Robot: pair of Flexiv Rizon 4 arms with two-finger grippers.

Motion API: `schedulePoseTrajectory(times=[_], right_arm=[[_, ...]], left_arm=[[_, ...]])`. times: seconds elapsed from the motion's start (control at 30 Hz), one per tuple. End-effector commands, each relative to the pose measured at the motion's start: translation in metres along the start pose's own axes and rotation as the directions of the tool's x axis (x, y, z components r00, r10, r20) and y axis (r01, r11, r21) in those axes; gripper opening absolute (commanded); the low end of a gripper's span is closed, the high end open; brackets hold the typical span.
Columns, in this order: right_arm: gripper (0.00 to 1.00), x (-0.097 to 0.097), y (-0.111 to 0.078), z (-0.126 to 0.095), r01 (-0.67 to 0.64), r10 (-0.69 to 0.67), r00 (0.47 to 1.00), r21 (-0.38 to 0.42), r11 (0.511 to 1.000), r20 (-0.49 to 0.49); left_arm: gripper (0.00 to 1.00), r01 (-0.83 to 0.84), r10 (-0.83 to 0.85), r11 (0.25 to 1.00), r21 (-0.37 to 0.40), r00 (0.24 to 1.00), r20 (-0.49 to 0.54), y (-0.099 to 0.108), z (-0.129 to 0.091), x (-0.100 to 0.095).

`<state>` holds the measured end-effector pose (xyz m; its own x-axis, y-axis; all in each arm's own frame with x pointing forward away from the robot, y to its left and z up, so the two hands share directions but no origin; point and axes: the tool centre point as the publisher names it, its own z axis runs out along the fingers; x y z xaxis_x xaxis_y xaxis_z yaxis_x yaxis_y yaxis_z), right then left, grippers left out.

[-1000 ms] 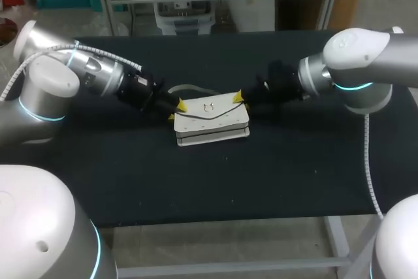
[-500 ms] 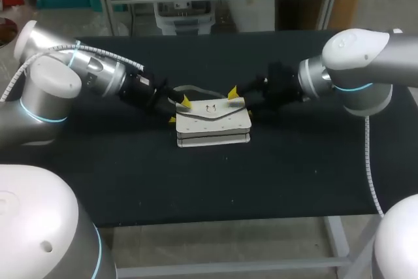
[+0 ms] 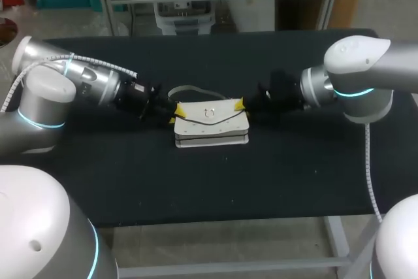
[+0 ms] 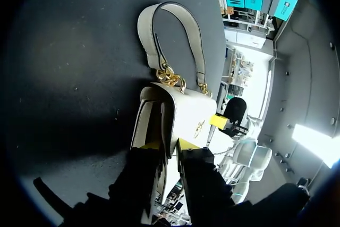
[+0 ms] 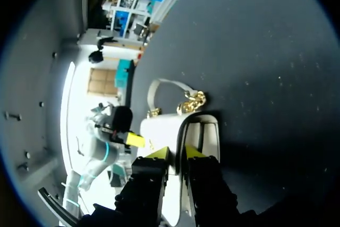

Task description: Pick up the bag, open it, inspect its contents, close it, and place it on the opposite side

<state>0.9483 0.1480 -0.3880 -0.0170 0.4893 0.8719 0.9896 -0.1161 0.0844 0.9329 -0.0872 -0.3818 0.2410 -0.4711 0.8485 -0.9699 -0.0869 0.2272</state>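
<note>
1. The white bag (image 3: 211, 124) lies flat on the black surface (image 3: 215, 181), flap side up. A small gold clasp (image 3: 210, 110) sits on the flap.
2. The bag's strap (image 3: 189, 89) lies in a loop on the surface just behind the bag, on the side away from the robot. Gold chain links (image 4: 170, 78) join it to the bag's top corners.
3. The left end effector (image 3: 175, 112) is at the bag's left end. In the left wrist view its fingers (image 4: 151, 146) stand close together with the edge of that end pinched between the yellow tips. One tip lies against the flap and the other against the body beneath it.
4. The right end effector (image 3: 240, 104) is at the bag's right end. It has the same narrow hold, with the bag's edge caught between its two yellow tips.
5. The left arm (image 3: 85, 80) and the right arm (image 3: 339, 80) both come in low, about level with the bag. Their black wrist parts sit just beside the bag's two ends, so both ends are taken up. The strap takes up the side behind the bag.
6. The bag's flap and its front edge, toward the robot, are uncovered.
7. The surface is a dark, matte cloth with faint pale specks. It runs out well past the bag on every side. The arms lay soft shadows on it beside the bag's ends.
</note>
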Motion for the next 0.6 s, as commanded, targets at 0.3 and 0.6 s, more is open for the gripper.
schedulePoseTrajectory(times=[0.3, 0.6], right_arm=[[1.00, 0.005, -0.004, -0.002, 0.014, -0.014, 1.000, -0.052, 0.999, -0.014], [0.47, -0.004, -0.004, 0.003, -0.008, 0.007, 1.000, -0.059, 0.998, -0.021]], left_arm=[[1.00, 0.000, 0.001, 1.000, 0.023, 0.999, -0.045, 0.010, 0.007, -0.002], [1.00, 0.040, -0.035, 0.998, 0.039, 0.992, -0.119, 0.003, 0.006, -0.008]])
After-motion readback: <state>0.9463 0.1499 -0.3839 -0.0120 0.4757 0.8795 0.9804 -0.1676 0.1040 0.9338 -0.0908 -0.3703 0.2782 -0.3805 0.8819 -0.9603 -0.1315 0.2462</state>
